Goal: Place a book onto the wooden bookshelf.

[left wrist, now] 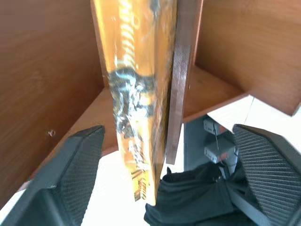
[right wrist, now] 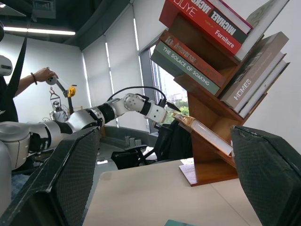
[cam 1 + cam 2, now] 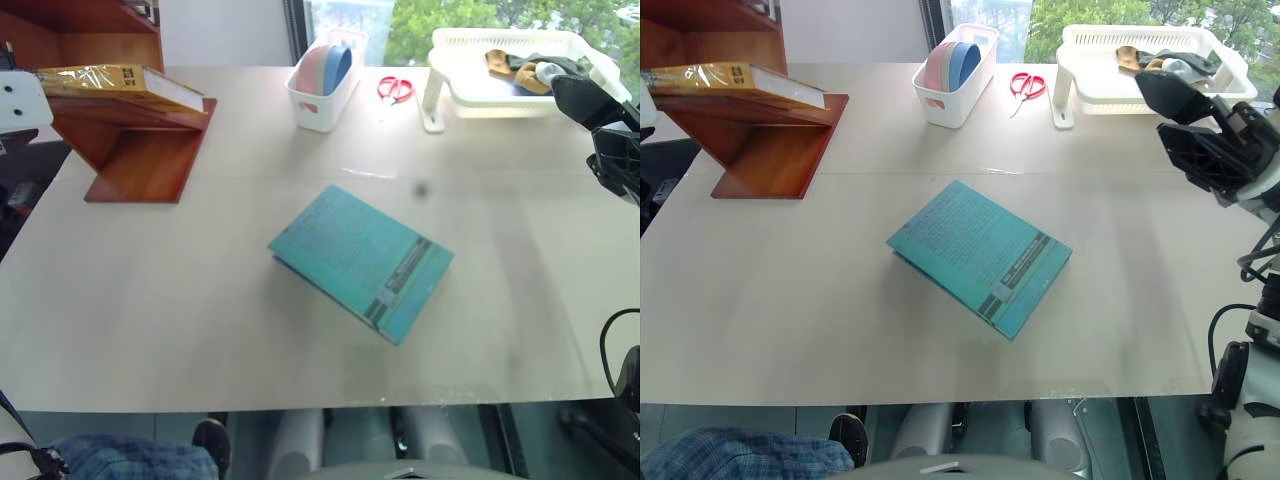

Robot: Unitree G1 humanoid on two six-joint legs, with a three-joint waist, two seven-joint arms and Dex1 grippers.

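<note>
A teal book (image 3: 362,262) lies flat and skewed in the middle of the pale counter (image 3: 200,320), nearest of all the things on it. Behind the counter a window shows green trees, and in the right wrist view the room has long roller blinds and a person's raised hand (image 2: 43,74) at the far wall. The book (image 3: 120,84), yellow-orange under glossy wrap with white page edges, rests on a slanted board of the wooden bookshelf (image 3: 140,150) at the counter's far left corner; the boards above it carry several more titles leaning at angles. The left tool (image 1: 164,155) sits just before the book's end with its two black fingers spread wide on either side, touching nothing. At the back a white bin (image 3: 322,92) holds pink and blue plates on edge, red scissors (image 3: 395,89) lie beside it, and a white tray (image 3: 480,95) holds a brownish item. The right tool (image 3: 1195,125) hangs over the counter's right side, fingers apart, empty.
</note>
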